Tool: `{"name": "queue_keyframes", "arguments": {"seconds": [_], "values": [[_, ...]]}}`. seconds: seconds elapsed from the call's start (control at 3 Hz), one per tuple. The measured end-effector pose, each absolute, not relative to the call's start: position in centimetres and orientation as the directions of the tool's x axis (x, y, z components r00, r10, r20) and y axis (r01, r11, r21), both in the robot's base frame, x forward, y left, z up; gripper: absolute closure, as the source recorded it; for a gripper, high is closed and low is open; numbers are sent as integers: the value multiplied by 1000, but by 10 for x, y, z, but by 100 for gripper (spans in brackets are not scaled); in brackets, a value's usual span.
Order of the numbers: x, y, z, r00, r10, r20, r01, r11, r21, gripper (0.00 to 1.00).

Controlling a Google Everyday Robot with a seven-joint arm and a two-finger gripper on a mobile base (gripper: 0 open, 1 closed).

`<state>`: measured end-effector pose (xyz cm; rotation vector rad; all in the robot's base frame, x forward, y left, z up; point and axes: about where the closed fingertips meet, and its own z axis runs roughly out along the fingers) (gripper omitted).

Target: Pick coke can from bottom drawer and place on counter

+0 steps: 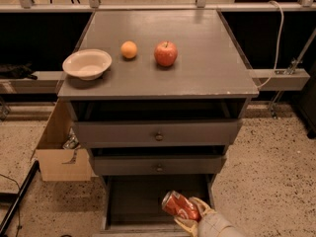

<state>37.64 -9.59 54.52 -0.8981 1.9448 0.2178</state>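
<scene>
Evidently halfway: the gripper [191, 217], low over the bottom drawer [138, 201], is clenched around the coke can [179, 206]; lifting it onto the counter [207, 68] above remains.

Illumination is even and overhead, moderately bright on the counter [207, 68], with a dull sheen toward its far edge. Short soft shadows lie beneath the bowl [87, 63], orange [129, 49] and apple [165, 54] (each falling toward the near side). The bottom drawer [138, 201] interior is dim. The gripper [193, 215], at the lower edge over that drawer and clasping the coke can [180, 207], is adequately lit; the can's silver rim glints.
</scene>
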Motion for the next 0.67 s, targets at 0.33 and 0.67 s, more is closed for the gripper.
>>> {"name": "queue_keyframes", "arguments": {"seconds": [0.33, 0.67], "values": [[391, -92, 591, -200, -499, -843, -663, 702, -259, 100], [410, -98, 668, -104, -506, -857, -630, 700, -337, 100]]}}
